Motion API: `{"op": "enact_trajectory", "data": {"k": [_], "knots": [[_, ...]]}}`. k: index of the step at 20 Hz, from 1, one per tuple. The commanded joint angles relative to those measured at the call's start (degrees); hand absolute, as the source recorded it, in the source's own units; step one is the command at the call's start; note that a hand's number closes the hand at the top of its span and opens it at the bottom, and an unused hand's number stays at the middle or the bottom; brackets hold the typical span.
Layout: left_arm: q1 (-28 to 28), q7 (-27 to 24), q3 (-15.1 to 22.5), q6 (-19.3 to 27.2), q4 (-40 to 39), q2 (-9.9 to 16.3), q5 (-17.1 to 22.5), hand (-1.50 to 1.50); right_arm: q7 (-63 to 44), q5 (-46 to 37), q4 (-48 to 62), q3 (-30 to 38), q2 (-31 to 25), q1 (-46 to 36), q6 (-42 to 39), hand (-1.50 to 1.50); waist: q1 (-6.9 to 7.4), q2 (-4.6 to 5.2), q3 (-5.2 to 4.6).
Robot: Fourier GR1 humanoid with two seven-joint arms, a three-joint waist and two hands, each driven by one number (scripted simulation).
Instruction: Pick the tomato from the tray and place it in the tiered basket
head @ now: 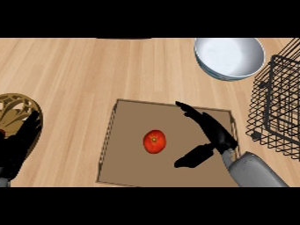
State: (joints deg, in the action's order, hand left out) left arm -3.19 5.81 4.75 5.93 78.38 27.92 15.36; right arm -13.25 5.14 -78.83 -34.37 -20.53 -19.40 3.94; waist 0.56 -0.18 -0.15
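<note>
Grey forearm enters from the lower edge on the right side, ending in the right hand [212, 134], which hovers over the tray [123, 145]. Its fingers [192, 112] stretch straight out away from the wrist, the thumb [194, 157] splays off toward the left, and nothing is held in it. Just left of the thumb, clear of it and not touched, lies the tomato [154, 141], resting near the middle of the tray floor.

Brown and flat with a low rim, the tray sits on the surface [74, 74], a pale wood-grain top that fills the view. Left of the tomato the tray floor is bare up to its rim.

Right of the hand, near it and apart from the tray's edge, stands the basket [285, 103], black wire, running out of view at the right. Beyond the fingertips, further up the surface and just beside the basket's top corner, sits a bowl [230, 57], white inside with a bluish rim.

Well off to the left of the right hand, at the left edge of the view, the left hand [12, 151] rests with fingers pointing up, straight and relaxed. It overlaps a golden openwork dish [9, 110], and a bit of something red shows at the view's edge beside it; what that is cannot be told.

Between the tray and the left hand runs a strip of bare wood, and a wide stretch of bare surface lies beyond the tray's far edge.
</note>
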Motion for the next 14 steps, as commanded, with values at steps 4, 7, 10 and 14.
{"op": "enact_trajectory", "data": {"k": [4, 7, 10, 14], "knots": [[0.01, -0.45, -4.14, -3.39, -2.28, -0.02, 0.89, 0.00, -16.78, -1.93, -4.18, 1.02, 4.82, -7.11, -5.30, -1.50, -0.37, 0.12, 0.12], [1.77, -1.79, -3.23, -2.93, -4.13, -0.84, -1.41, 0.00, -23.11, 1.79, -1.07, 3.13, 6.60, -12.49, -10.32, -1.50, -0.32, 0.22, 0.11], [-0.99, 0.87, -4.57, -4.91, 0.61, 1.23, -0.17, 0.00, -26.06, 1.52, -0.63, 1.62, 7.83, -10.52, -12.55, -1.50, -0.06, 0.13, 0.14], [0.62, 3.55, -6.41, -4.50, 1.24, 0.64, -0.75, 0.00, -31.39, -1.88, -6.04, 2.00, 6.86, -7.96, -13.95, -1.50, -0.42, 0.07, 0.15]]}}
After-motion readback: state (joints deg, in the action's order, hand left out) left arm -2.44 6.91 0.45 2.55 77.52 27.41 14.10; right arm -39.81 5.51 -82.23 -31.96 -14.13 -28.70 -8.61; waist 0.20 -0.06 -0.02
